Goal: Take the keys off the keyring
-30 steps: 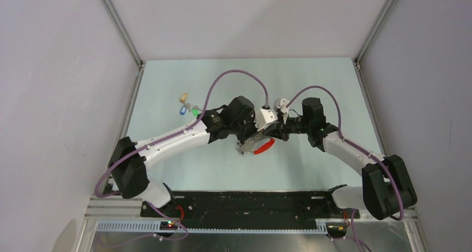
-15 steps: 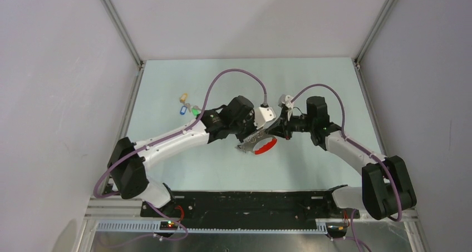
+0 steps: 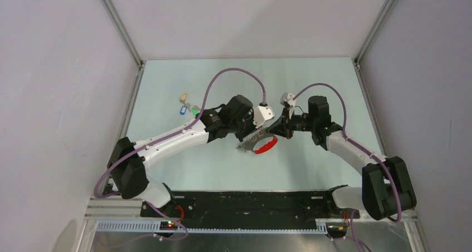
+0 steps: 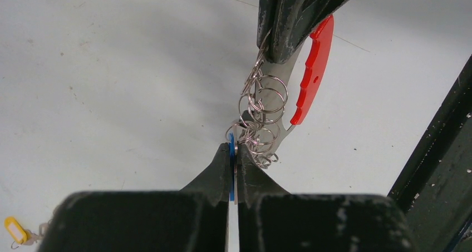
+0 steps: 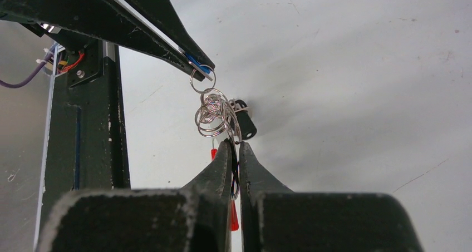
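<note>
The keys and keyring hang stretched between my two grippers above the table's middle. In the left wrist view my left gripper [image 4: 232, 152] is shut on a blue-tagged key [image 4: 231, 168]. A chain of silvery rings [image 4: 260, 114] runs from it up to the right gripper's fingers [image 4: 289, 18], beside the red handle of a flat grey metal tool. In the right wrist view my right gripper [image 5: 235, 147] is shut on the keyring [image 5: 214, 113]. A black tag [image 5: 245, 125] hangs beside it and the red handle [image 5: 234, 216] shows below. From above, the red handle [image 3: 266, 146] hangs under both grippers.
A separate small cluster with tan, blue and green tags [image 3: 188, 107] lies on the table at the far left; its yellow tag shows in the left wrist view [image 4: 14, 228]. Metal frame posts stand at the table's back corners.
My right gripper has drawn back a little to the right, and the ring bunch with the red handle has shifted right and stretched out between the two grippers. Both grips have held.
</note>
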Motion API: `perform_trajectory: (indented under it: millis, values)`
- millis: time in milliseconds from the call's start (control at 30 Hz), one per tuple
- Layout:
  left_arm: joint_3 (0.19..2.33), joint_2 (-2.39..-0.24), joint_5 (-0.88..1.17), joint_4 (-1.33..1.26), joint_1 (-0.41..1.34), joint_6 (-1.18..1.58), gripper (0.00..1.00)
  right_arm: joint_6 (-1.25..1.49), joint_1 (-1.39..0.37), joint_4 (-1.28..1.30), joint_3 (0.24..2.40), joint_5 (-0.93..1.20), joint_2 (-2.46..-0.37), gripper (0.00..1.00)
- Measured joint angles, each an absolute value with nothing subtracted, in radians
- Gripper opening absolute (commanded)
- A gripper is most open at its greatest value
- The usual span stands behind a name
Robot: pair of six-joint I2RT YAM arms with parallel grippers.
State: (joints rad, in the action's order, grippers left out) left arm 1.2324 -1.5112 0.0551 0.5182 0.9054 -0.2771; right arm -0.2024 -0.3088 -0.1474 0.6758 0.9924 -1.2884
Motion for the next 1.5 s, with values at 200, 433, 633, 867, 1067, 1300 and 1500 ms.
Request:
perform_trajectory:
  millis: [200,433,633,867,1067,1300,1500]
  values:
    - [1.232,-1.511,0.055,0.519,0.904,-0.277,0.00,-0.220,-0.310,-0.141,0.676,1.002,-1.288,0.18]
    - [1.232,-1.511,0.057,0.519,0.901,-0.281,0.00,-0.286,-0.321,-0.116,0.676,1.019,-1.288,0.25]
    - [1.232,-1.511,0.066,0.522,0.900,-0.281,0.00,-0.294,-0.321,-0.099,0.676,1.018,-1.288,0.51]
    - [1.233,-1.511,0.063,0.525,0.900,-0.281,0.00,-0.297,-0.321,-0.117,0.654,1.010,-1.247,0.50]
    - [1.261,-1.512,0.030,0.577,0.898,-0.253,0.00,-0.300,-0.327,-0.199,0.591,0.999,-1.140,0.36]
    - [1.415,-1.545,0.002,0.701,0.878,-0.142,0.00,-0.226,-0.360,-0.364,0.514,0.947,-1.054,0.22]
    - [1.544,-1.598,-0.007,0.846,0.843,-0.033,0.00,-0.136,-0.469,-0.431,0.498,0.812,-0.941,0.00]
